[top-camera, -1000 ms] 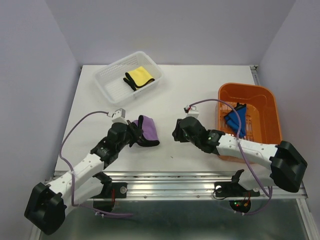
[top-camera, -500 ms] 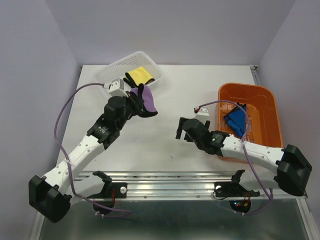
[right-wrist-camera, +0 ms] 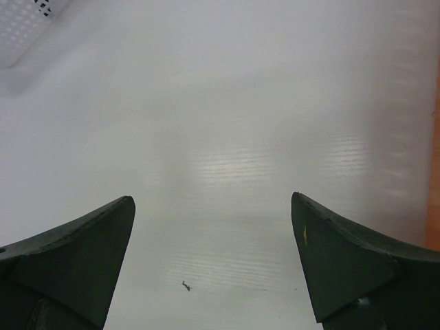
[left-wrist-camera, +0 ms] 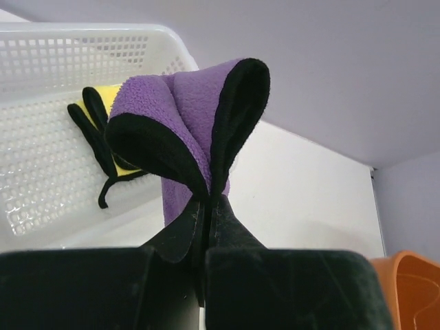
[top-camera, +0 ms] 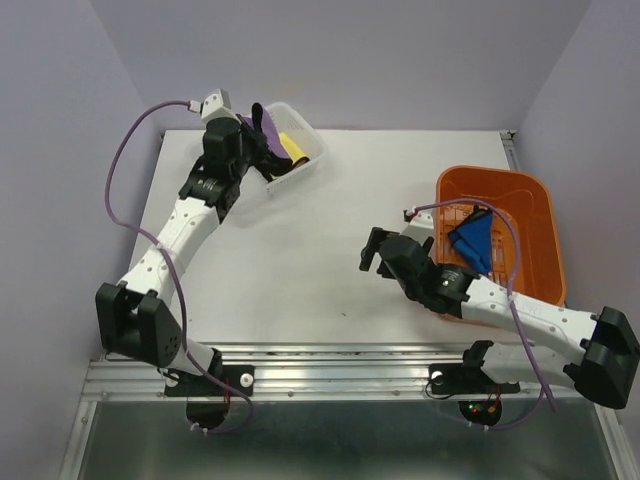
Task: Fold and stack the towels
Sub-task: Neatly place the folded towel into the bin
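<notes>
One purple towel [left-wrist-camera: 184, 103], clamped in the left pincer [left-wrist-camera: 208, 204], is now hanging over the white mesh basket [left-wrist-camera: 48, 62], no longer short of it; the right pincer [right-wrist-camera: 212, 199] is gaping wide, far from that basket.

Markings: none legible. No text, label, brand name, number or sign is showing readably in any of the three views.
</notes>
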{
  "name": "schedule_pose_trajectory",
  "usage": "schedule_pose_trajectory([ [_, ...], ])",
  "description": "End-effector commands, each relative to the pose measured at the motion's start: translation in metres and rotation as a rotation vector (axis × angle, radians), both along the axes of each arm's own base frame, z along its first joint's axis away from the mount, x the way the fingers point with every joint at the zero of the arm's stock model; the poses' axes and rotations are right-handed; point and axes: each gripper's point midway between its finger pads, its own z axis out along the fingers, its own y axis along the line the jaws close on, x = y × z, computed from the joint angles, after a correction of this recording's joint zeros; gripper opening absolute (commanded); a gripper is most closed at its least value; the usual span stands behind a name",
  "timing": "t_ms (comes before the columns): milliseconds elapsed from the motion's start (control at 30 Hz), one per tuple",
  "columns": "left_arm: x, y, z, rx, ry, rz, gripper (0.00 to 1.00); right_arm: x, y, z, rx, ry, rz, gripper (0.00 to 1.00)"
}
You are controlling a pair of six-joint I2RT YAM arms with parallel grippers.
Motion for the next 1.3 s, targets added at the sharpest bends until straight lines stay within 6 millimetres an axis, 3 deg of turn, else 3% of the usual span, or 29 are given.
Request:
schedule_pose_trajectory([
  [0, 0.036, -0.001, 0.024, -0.058, -0.051, 0.006, 0.0, 0.01, -0.005, 0.034, 0.056, -0.098, -0.051, 1.0],
  [33, 0.045, -0.003, 0.032, -0.077, -0.063, 0.006, 0.0, 0.01, -0.005, 0.035, 0.059, -0.104, -0.049, 1.0],
  [67, 0.058, -0.008, 0.016, -0.091, -0.029, 0.002, 0.0, 0.009, -0.005, 0.036, 0.059, -0.106, -0.044, 1.0],
  [167, 0.088, -0.009, 0.006, -0.114, -0.01, 0.03, 0.0, 0.009, -0.006, 0.036, 0.06, -0.106, -0.044, 1.0],
  [267, 0.112, -0.01, -0.003, -0.14, 0.004, 0.063, 0.0, 0.008, -0.008, 0.037, 0.056, -0.114, -0.044, 1.0],
  [333, 0.125, -0.011, 0.01, -0.157, -0.034, 0.069, 0.0, 0.008, -0.005, 0.036, 0.057, -0.119, -0.025, 1.0],
  [367, 0.135, -0.015, -0.003, -0.153, -0.013, 0.07, 0.0, 0.009, -0.004, 0.036, 0.056, -0.122, -0.021, 1.0],
  [433, 0.146, -0.017, 0.003, -0.169, -0.019, 0.063, 0.0, 0.01, -0.004, 0.037, 0.049, -0.126, -0.02, 1.0],
  [467, 0.152, -0.018, -0.007, -0.17, -0.004, 0.066, 0.0, 0.01, -0.003, 0.037, 0.045, -0.125, -0.019, 1.0],
  [667, 0.17, -0.013, -0.014, -0.229, -0.011, 0.09, 0.0, 0.012, -0.008, 0.034, 0.018, -0.128, -0.038, 1.0],
  [900, 0.194, -0.012, -0.038, -0.295, 0.018, 0.046, 0.0, 0.015, -0.007, 0.03, -0.009, -0.123, -0.043, 1.0],
  [1267, 0.21, -0.02, -0.068, -0.358, 0.067, 0.011, 0.0, 0.015, -0.011, 0.031, -0.026, -0.139, -0.043, 1.0],
])
